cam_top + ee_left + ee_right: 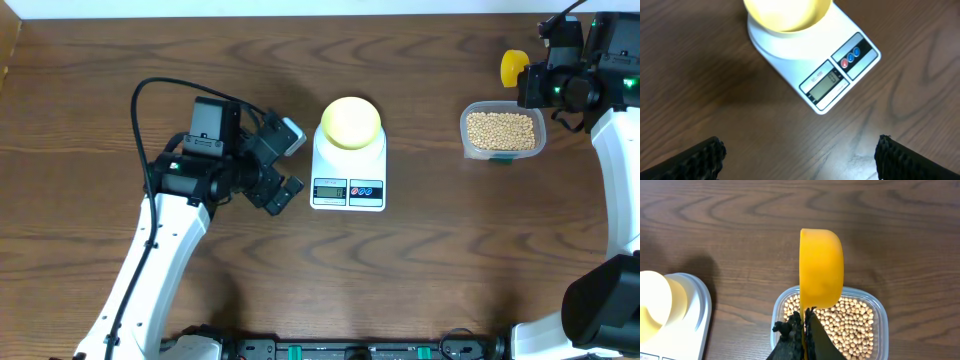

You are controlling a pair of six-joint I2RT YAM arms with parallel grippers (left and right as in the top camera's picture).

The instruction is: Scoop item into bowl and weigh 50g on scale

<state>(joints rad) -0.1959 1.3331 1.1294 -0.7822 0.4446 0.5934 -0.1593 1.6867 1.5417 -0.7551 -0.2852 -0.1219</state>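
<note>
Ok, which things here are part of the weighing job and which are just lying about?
In the job: beans in the clear tub; yellow scoop, held in the right gripper; pale-yellow bowl, sitting on the white scale.
Just there: wooden table; left gripper, open and holding nothing, beside the scale.

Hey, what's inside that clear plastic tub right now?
The tub holds small tan beans, a full layer. They hide its floor, and in the right wrist view the yellow spoon in the right gripper covers part of its far rim.
</note>
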